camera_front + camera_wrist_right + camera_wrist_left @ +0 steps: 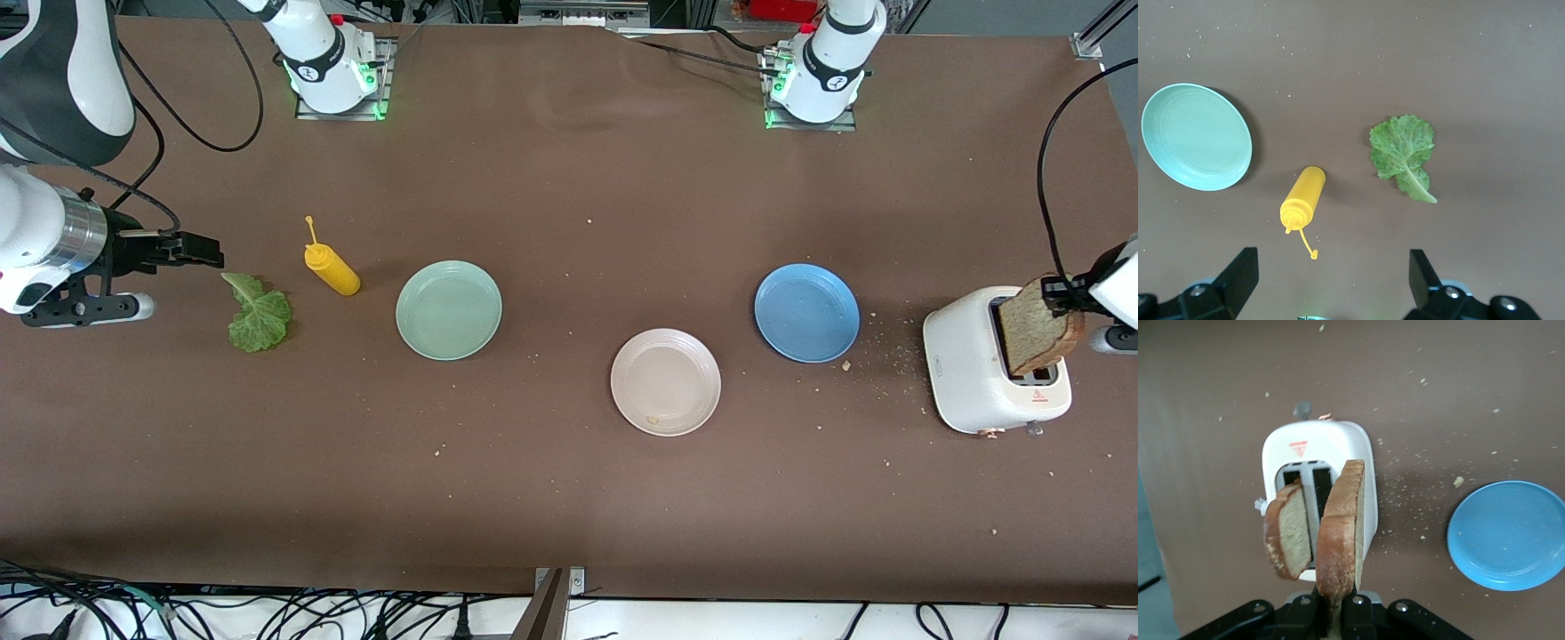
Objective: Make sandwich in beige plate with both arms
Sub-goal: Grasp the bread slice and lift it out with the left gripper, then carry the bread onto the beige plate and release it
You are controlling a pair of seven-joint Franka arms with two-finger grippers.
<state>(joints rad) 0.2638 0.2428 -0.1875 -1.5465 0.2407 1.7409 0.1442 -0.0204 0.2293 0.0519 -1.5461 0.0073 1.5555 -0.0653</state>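
Left gripper (pixel 1331 613) clamped on brown bread slice (pixel 1341 530) over white toaster (pixel 965 373), right gripper (pixel 1331 280) spread wide over ruffled green lettuce leaf (pixel 1403 155), round beige plate (pixel 665 381) bare.

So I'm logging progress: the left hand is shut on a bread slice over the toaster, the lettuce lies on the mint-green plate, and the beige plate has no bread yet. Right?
One thing is off: the lettuce leaf lies on the bare table beside the yellow bottle, not on the mint-green plate, as the front view shows. The rest holds: the left hand is shut on a bread slice over the toaster, and the beige plate has no bread.
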